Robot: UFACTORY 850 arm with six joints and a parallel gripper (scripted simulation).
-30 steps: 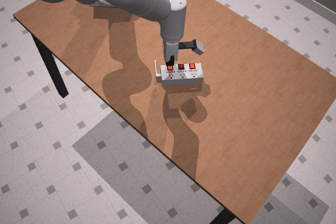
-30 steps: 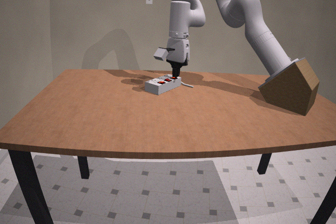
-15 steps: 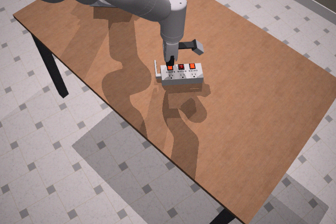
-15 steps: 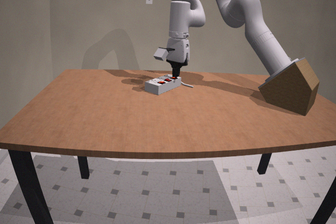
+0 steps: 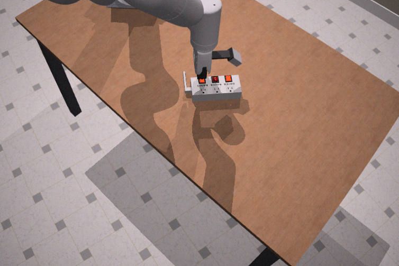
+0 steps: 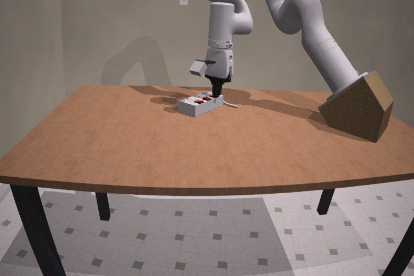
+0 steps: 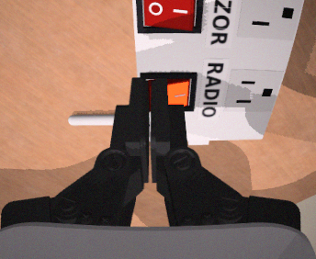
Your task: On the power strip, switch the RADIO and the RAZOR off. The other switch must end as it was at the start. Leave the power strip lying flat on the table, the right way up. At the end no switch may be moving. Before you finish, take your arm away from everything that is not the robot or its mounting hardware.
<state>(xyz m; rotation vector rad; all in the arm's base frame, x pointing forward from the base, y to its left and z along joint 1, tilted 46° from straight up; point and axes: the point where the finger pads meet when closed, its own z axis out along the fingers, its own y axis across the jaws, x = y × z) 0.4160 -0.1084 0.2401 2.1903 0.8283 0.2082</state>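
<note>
One pincer (image 7: 152,97) clenched, empty, tips on RADIO switch (image 7: 179,92), RAZOR switch (image 7: 170,6) adj.

power strip (image 5: 216,92) on table (image 5: 299,112) | end effector (image 7: 150,97) over RADIO switch (image 7: 179,92) | RAZOR switch (image 7: 170,6) beside

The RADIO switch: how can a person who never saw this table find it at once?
Find the white power strip on the wooden table. The RADIO switch is the end one, nearest the cable stub. Only this switch has the shut gripper on it.
</note>
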